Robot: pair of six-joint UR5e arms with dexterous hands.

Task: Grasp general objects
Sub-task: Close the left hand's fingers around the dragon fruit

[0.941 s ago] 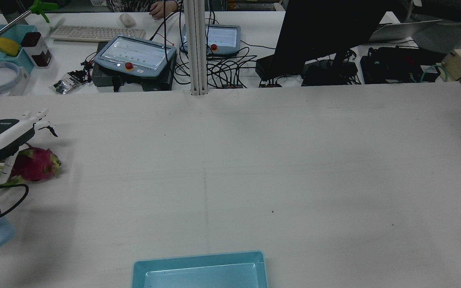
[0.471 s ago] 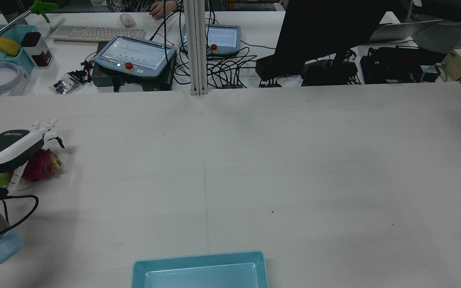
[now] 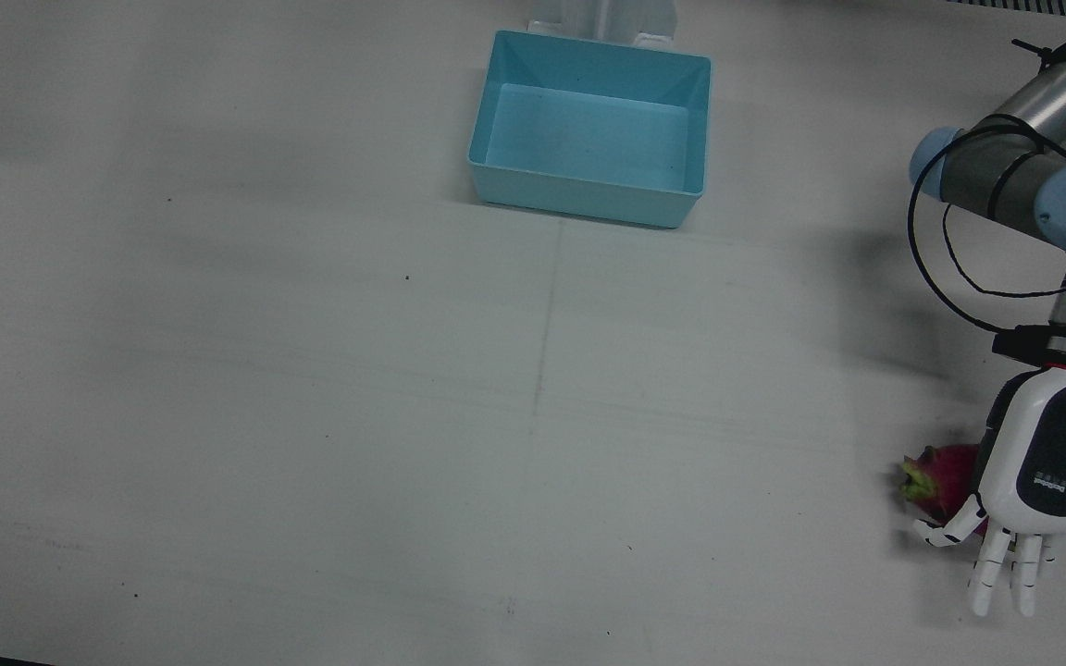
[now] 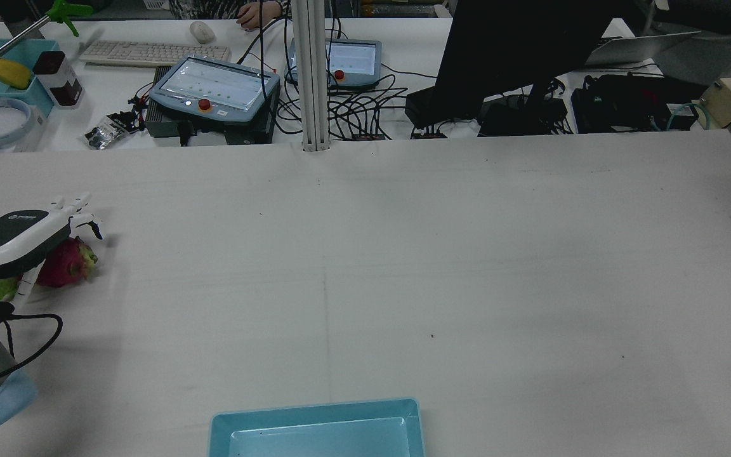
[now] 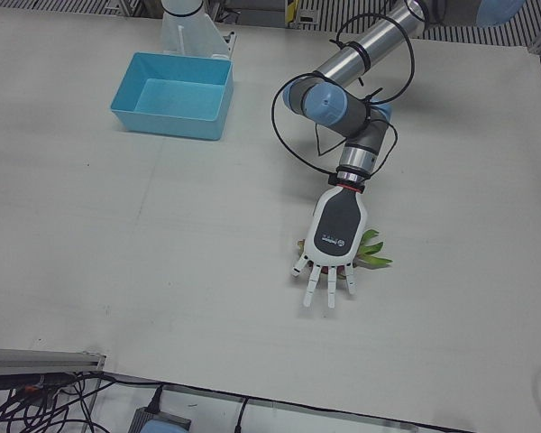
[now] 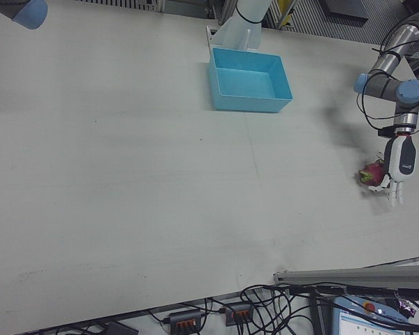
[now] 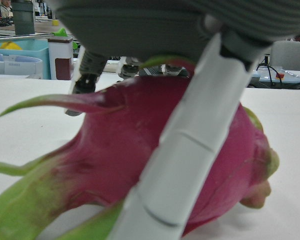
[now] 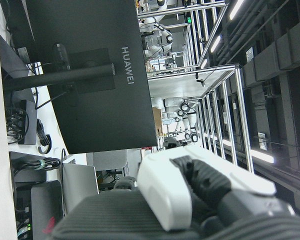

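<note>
Item: magenta dragon fruit with green scale tips (image 3: 945,476), laid on its side on the white desk (image 3: 311,388), on the robot's left side, well apart from the light blue rectangular plastic bin (image 3: 591,128).

Position relative to hand: the fruit is largely covered from above by the white-and-black left hand (image 3: 1033,481), held palm-down over it. In the front view, only the fruit's stem end is seen past the palm's edge. In the left hand view, the fruit (image 7: 140,160) fills the frame directly beneath the palm, crossed by one white finger (image 7: 190,150).

Hand state: fingers are extended and spread beyond the fruit, not wrapped around it. Contact cannot be told.

Right hand: empty; whether it is open or closed cannot be told.
</note>
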